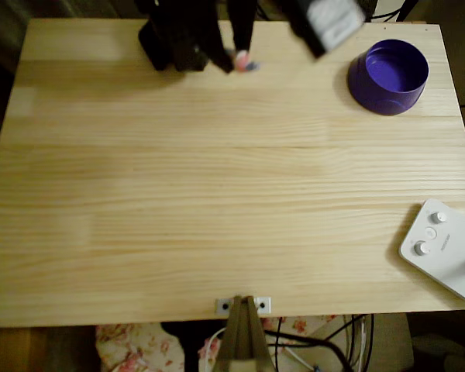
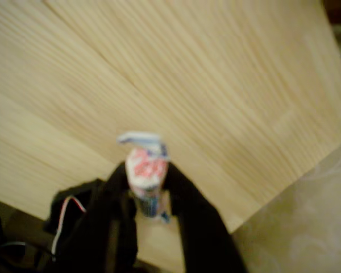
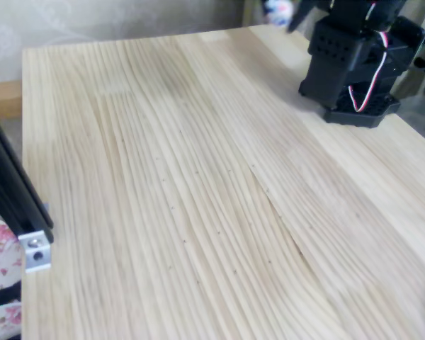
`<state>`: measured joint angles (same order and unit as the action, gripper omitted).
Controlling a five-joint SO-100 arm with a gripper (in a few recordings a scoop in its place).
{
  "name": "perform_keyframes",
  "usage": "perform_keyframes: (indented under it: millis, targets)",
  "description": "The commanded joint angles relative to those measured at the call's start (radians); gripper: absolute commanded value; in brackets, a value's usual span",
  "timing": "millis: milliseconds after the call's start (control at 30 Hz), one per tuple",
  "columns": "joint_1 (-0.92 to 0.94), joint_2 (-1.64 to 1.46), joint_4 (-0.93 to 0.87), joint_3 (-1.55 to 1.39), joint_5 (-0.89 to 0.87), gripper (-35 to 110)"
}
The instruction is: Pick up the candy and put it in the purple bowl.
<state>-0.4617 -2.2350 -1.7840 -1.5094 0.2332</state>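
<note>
In the wrist view the candy (image 2: 146, 169), a white wrapper with red print and bluish twisted ends, stands pinched between my two black fingers (image 2: 188, 196), lifted above the wooden table. My gripper (image 2: 149, 181) is shut on it. From overhead, the gripper (image 1: 239, 60) sits near the table's far edge with the candy (image 1: 246, 62) showing at its tip. The purple bowl (image 1: 389, 75) stands upright to the right of it, well apart, with nothing visible inside. In the fixed view a blurred candy (image 3: 277, 10) shows at the top beside the arm.
A white device with knobs (image 1: 443, 248) lies at the overhead view's lower right corner. The arm's black base (image 3: 354, 67) stands at the far edge. A metal clamp (image 1: 244, 304) grips the near edge. Bare wood (image 1: 217, 178) spans the middle.
</note>
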Motion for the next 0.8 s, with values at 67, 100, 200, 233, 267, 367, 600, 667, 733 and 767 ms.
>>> perform_keyframes:
  millis: [67,100,200,233,267,367,600,667,733,767]
  targets:
    - [-0.144,-0.141,-0.071,0.1,-0.084,-1]
    - [-0.179,-0.158,-0.071,0.097,-0.103,-1]
    - [-0.305,-0.204,-0.071,0.1,-0.167,-1]
    - [-0.354,-0.215,-0.071,0.104,-0.192,-1]
    - [-0.393,-0.224,-0.071,0.107,-0.213,-1]
    - [-0.453,-0.242,-0.044,0.086,-0.221,-1]
    - [-0.614,-0.244,0.002,0.061,-0.227,-1]
    - [-0.658,-0.244,0.023,0.055,-0.224,-1]
    - [-0.701,-0.244,0.054,0.041,-0.224,-1]
    - [-0.724,-0.244,0.071,0.034,-0.225,-1]
